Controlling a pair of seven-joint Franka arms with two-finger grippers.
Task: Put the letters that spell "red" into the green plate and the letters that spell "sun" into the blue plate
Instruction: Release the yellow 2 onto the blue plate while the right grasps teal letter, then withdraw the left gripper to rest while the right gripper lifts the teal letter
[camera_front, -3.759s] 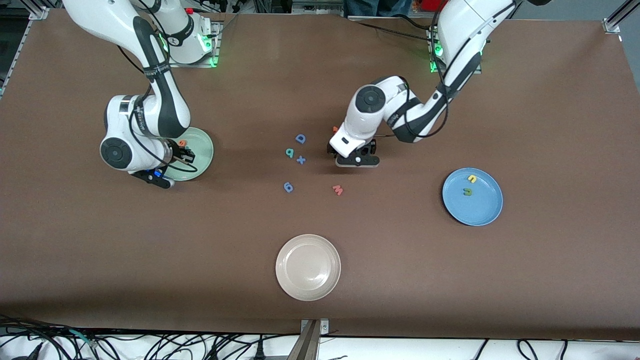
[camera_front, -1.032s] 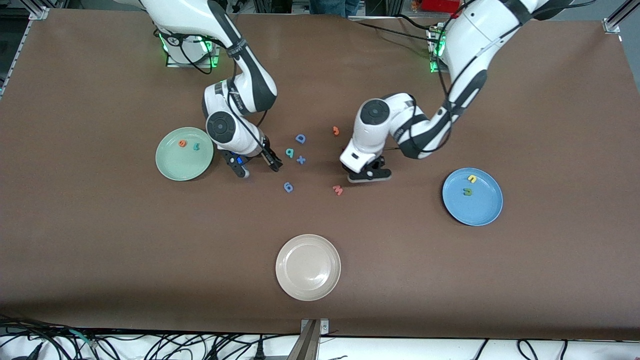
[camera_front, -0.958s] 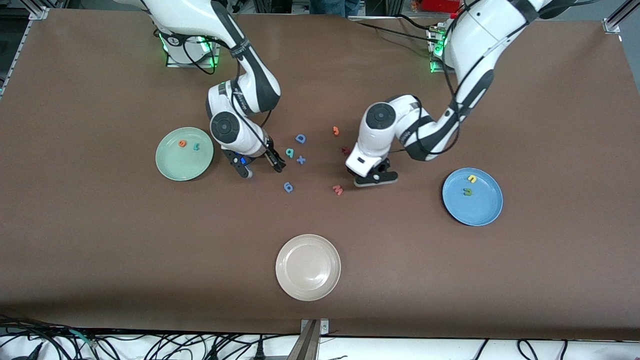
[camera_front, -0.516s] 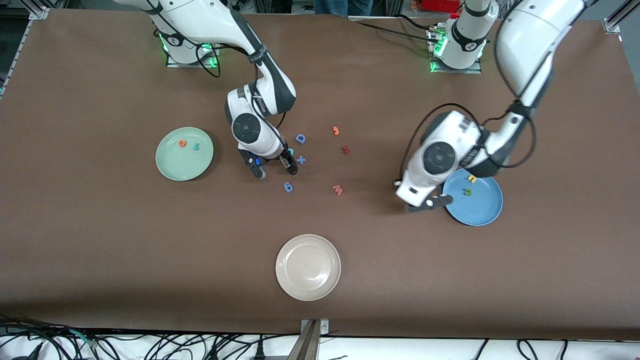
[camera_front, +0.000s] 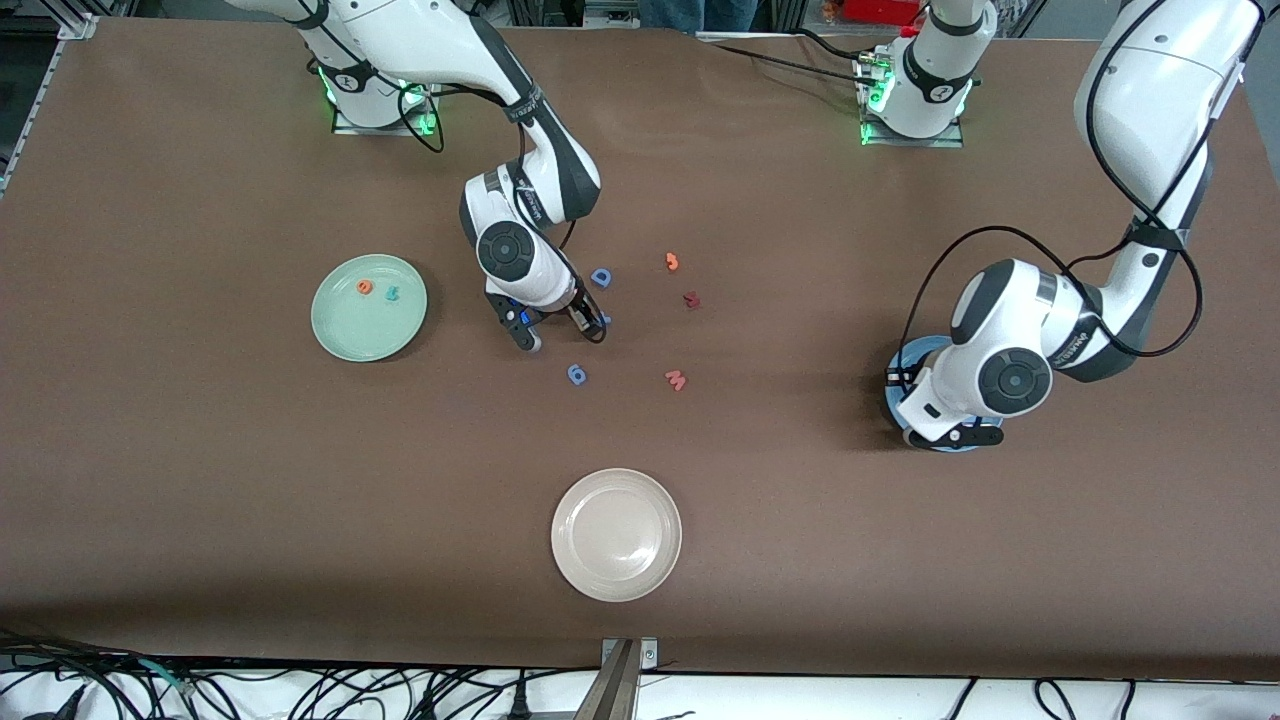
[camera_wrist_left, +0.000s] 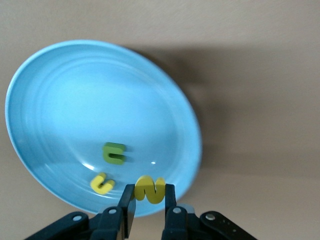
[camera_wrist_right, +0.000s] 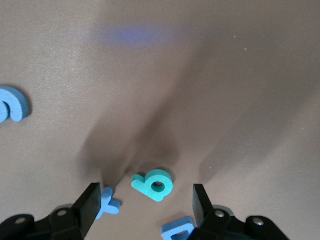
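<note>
Over the blue plate (camera_wrist_left: 75, 100) hangs my left gripper (camera_wrist_left: 150, 200), shut on the yellow "s" (camera_wrist_left: 150, 189). The olive "n" (camera_wrist_left: 115, 153) and yellow "u" (camera_wrist_left: 102, 183) lie in that plate. In the front view the left gripper (camera_front: 950, 435) covers most of the blue plate (camera_front: 908, 352). My right gripper (camera_wrist_right: 145, 207) is open and low over the table, its fingers either side of the teal "d" (camera_wrist_right: 153, 184). From the front, the right gripper (camera_front: 560, 330) hides that letter. The green plate (camera_front: 360, 325) holds the orange "e" (camera_front: 364, 287) and teal "r" (camera_front: 393, 293).
Round the "d" lie a blue cross (camera_wrist_right: 107, 202), a blue capital "D" (camera_wrist_right: 177, 231) and a blue "6" (camera_wrist_right: 10, 104). An orange hooked letter (camera_front: 672, 262), a dark red letter (camera_front: 690, 299) and a salmon "W" (camera_front: 676, 380) lie mid-table. A white plate (camera_front: 616, 535) sits nearest the front camera.
My left arm has carried the yellow "s" from mid-table to over the blue plate. My right arm has moved from over the green plate to around the teal "d".
</note>
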